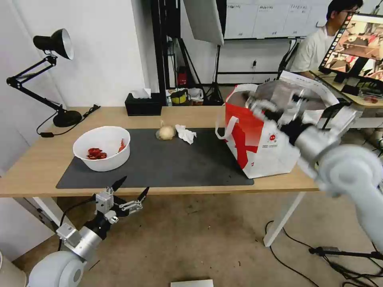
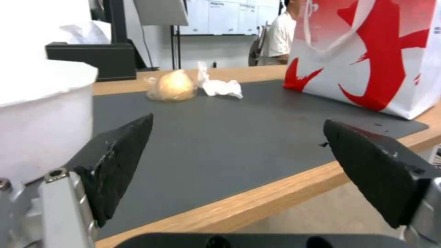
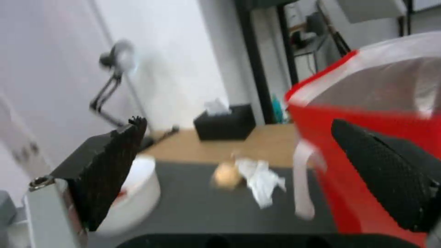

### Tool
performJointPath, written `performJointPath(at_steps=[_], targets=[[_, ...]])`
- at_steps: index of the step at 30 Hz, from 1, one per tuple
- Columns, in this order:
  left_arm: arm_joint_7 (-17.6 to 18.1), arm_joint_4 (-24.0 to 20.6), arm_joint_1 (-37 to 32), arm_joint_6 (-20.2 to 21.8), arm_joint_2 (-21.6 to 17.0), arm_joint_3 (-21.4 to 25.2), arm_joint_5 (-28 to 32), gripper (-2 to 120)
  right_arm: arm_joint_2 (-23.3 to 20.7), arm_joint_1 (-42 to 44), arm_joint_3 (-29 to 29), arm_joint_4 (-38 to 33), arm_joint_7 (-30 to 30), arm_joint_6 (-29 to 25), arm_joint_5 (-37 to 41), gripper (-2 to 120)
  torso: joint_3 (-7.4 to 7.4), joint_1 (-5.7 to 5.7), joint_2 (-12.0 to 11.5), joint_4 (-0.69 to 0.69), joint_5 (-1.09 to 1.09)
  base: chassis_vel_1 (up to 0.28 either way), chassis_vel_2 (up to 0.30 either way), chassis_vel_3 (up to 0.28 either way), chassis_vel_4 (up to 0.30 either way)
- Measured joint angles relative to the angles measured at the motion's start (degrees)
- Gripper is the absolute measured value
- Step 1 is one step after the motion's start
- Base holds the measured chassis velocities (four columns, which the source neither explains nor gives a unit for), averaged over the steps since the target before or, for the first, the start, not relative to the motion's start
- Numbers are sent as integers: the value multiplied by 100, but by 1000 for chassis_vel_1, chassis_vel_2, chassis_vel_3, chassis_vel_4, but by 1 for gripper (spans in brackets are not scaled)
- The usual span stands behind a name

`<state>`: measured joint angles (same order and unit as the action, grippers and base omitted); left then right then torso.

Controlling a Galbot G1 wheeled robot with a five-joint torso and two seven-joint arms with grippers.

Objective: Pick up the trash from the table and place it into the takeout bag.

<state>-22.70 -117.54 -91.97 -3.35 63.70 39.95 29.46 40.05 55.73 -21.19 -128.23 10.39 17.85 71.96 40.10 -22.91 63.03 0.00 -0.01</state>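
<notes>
Takeout bag (image 1: pixel 259 147) upright, mouth up, right gripper (image 1: pixel 275 105) above

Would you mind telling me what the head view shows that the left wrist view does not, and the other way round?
Only the head view takes in the right gripper at the takeout bag's open mouth, the desk lamp and the red scraps inside the white bowl. Only the left wrist view brings the open left gripper up close at the table's near edge. Both share the beige lump, crumpled tissue, tissue box and dark mat.
</notes>
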Motion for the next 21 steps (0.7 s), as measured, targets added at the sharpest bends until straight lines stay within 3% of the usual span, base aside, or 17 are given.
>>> performJointPath(at_steps=[1, 3, 5, 6, 7, 9, 10, 11, 21], targets=[[0, 0, 0, 0, 0, 0, 0, 100, 0, 0, 0, 0, 0, 0, 0, 100, 0, 0, 0, 0, 0, 0, 0, 0, 0], [-15, 39, -21, -55, 5, 43, 6, 100, 0, 675, -54, -190, -328, -163, -885, 100, 0, 0, 0, 0, 1, 0, 0, 0, 0], [-15, 42, -23, -60, 7, 46, 8, 100, 5, 735, -57, -198, -347, -185, -953, 100, 0, 0, 0, 0, 0, 0, 0, 0, 0], [-37, 102, -60, -117, 43, 65, 7, 100, 102, 1368, -74, -234, -466, -492, -1665, 100, 0, 0, 0, 0, 2, 0, 0, 0, 0], [-37, 102, -60, -117, 43, 65, 7, 100, 102, 1368, -74, -234, -466, -492, -1665, 100, 0, 0, 0, 0, 2, 0, 0, 0, 0], [-58, 162, -95, -215, 109, 130, -39, 100, 331, 2050, -90, -171, -538, -1116, -2571, 100, 0, 0, 0, -1, 0, 0, 0, 0, 0], [-58, 162, -95, -215, 109, 130, -39, 100, 331, 2050, -90, -171, -538, -1116, -2571, 100, 0, 0, 0, -1, 0, 0, 0, 0, 0], [-59, 176, -140, -257, 149, 204, -74, 100, 480, 2295, -70, -102, -553, -1448, -2985, 100, 0, 0, 0, -1, 0, 0, 0, 0, 0], [-51, 427, -374, -521, 234, 535, -192, 100, 1203, 3513, -98, 288, -391, -2579, -4283, 100, 0, 1, 0, 0, 0, 0, 0, 0, 0]])
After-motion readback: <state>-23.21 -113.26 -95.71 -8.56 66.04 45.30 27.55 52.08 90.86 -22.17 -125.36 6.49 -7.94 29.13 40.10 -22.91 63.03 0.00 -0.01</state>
